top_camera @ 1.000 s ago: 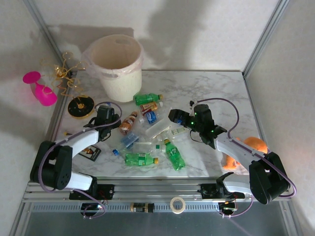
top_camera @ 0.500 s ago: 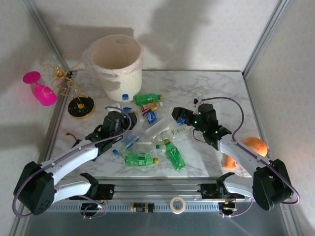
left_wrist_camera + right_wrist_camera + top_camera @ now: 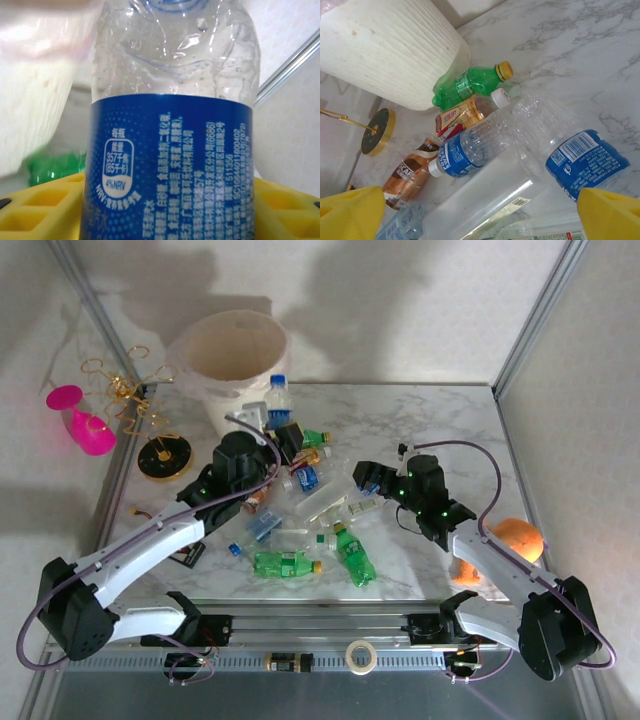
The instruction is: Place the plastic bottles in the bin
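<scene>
1. Since half a second ago our left arm has swung up toward the far side of the desk (image 3: 440, 420) and lifted a blue-capped bottle (image 3: 277, 405) off the heap. Our right arm has barely shifted.
2. The left fingers (image 3: 35, 210) are pinching this bottle low on its blue label, one on each side. It stands upright in the air, clear and dented above the label.
3. In the top view the held bottle sits just beside the right wall of the bin (image 3: 222, 408), not over the opening. The bin stands at the far left corner of the desk.
4. The right fingers (image 3: 350, 212) are spread wide and hold nothing, hovering over the right side of the heap near the middle of the desk.
5. Under them lie a big clear bottle (image 3: 570, 155), a slim blue-labelled bottle (image 3: 465, 150), a white-capped tea bottle (image 3: 465, 115) and a copper-brown bottle (image 3: 412, 175).
6. A green bottle (image 3: 470, 85) lies against the foot of the bin.
7. Two more green bottles (image 3: 285, 563) (image 3: 353, 555) lie toward the near edge.
8. Off the left edge is a pink glass (image 3: 85, 425), and on the desk near that edge is a gold-wire stand (image 3: 165, 455); an orange object (image 3: 515, 537) sits at the right edge.
</scene>
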You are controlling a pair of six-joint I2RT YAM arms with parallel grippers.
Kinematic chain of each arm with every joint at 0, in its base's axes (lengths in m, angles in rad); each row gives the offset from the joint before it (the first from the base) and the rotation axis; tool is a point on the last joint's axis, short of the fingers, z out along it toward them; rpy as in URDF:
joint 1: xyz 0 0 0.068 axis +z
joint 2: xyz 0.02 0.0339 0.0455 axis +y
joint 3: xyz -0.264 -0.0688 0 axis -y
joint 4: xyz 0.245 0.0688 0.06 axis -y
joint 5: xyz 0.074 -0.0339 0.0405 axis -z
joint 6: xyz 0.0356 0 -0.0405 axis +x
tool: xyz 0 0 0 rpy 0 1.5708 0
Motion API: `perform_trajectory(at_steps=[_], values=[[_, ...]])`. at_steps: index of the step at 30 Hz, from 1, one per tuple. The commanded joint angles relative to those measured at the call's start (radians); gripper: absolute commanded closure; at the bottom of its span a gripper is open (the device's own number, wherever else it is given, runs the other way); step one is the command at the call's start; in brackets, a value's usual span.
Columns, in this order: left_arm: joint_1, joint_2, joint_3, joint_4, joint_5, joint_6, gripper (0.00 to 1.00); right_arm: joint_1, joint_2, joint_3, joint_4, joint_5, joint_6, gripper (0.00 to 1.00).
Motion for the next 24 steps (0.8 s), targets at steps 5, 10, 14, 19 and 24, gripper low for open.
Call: perform_trajectory(at_steps=[5, 10, 14, 19, 24], values=[[0.122, 0.129, 0.218, 0.0, 0.001, 0.115, 1.0, -0.006, -0.08, -0.049, 0.015, -0.021, 0.007, 0.01], [0.238, 0.262, 0.393, -0.062, 0.05, 0.131, 1.0, -0.005, -0.102, -0.071, 0.017, -0.049, 0.018, 0.01], [0.308, 0.377, 0.549, -0.151, 0.073, 0.148, 1.0, -0.006, -0.117, -0.081, 0.01, -0.054, 0.024, 0.01], [0.371, 0.517, 0.71, -0.251, 0.1, 0.153, 1.0, -0.006, -0.136, -0.084, -0.011, -0.047, 0.02, 0.01], [0.399, 0.63, 0.833, -0.357, 0.127, 0.147, 1.0, -0.006, -0.132, -0.071, -0.025, -0.05, 0.008, 0.01]])
